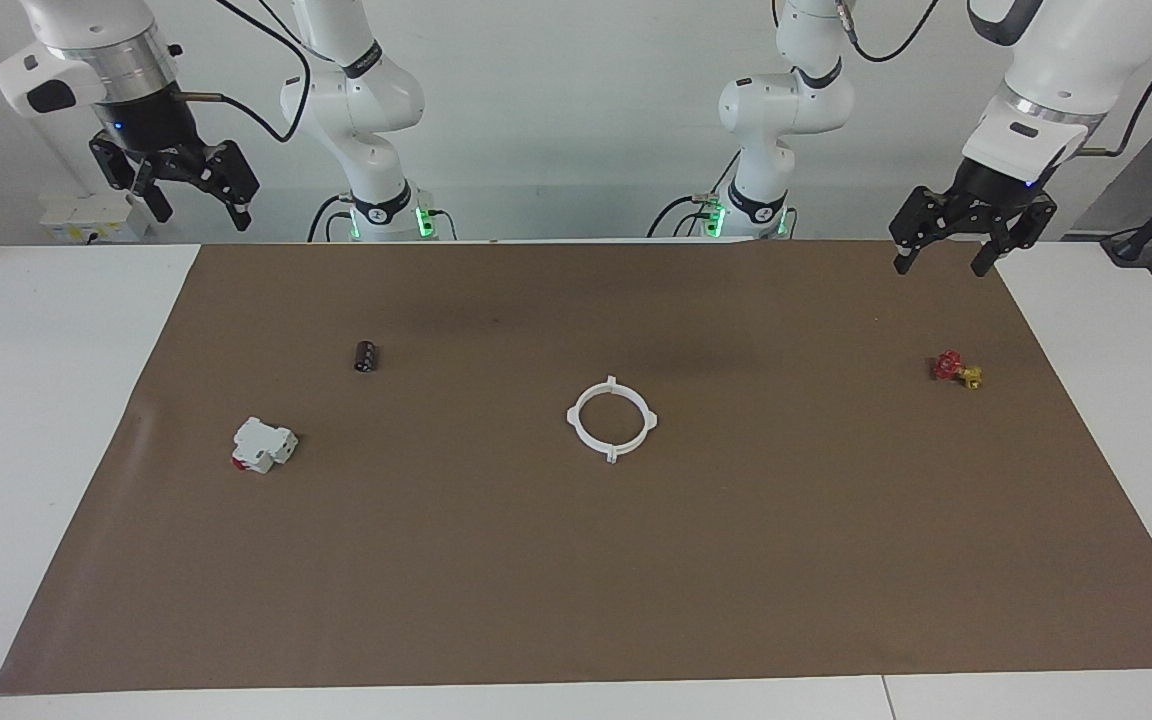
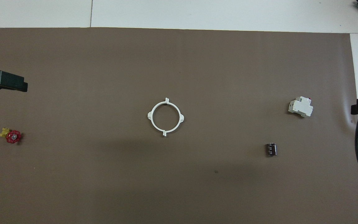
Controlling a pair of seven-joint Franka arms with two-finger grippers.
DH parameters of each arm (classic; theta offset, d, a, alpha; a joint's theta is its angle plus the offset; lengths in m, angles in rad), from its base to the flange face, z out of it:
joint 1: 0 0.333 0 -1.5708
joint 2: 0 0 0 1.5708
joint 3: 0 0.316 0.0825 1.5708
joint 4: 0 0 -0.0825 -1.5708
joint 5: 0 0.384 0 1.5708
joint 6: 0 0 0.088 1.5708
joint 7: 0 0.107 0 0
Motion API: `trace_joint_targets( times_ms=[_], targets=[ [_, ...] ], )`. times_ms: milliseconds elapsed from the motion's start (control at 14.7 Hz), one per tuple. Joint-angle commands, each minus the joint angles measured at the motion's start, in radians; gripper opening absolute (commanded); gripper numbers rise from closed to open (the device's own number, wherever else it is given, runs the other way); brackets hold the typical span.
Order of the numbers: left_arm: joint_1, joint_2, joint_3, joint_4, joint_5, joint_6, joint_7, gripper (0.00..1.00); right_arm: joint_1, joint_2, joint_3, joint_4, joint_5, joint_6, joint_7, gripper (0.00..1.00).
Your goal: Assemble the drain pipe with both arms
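My mat (image 1: 576, 560) is plain brown, the ring (image 1: 612, 419) white, the blocky part (image 1: 263, 444) white with red, the cylinder (image 1: 366, 356) dark, the valve (image 1: 956, 369) red and yellow.

Plain white wall (image 1: 576, 110), white table (image 1: 46, 400); brown mat (image 1: 576, 580) covering most of it

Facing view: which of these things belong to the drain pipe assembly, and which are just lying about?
Belongs to the job:
- drain pipe, one closed white ring mid-mat
- left tool, open, raised over the mat's corner
- right tool, open, raised off the mat

Lying about:
- white blocky part with red end
- small dark cylinder
- red and yellow valve
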Motion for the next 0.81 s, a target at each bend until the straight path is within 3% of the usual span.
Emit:
trace_joint_targets(
  times_ms=[0, 746],
  targets=[
    [0.021, -0.038, -0.011, -0.057, -0.014, -0.049, 0.034, 1.0, -0.008, -0.006, 0.001, -0.003, 0.035, -0.011, -0.02, 1.0],
    [0.023, -0.048, -0.009, -0.073, -0.006, -0.051, 0.038, 1.0, -0.008, -0.018, 0.001, -0.003, 0.035, -0.034, -0.02, 1.0]
  ],
)
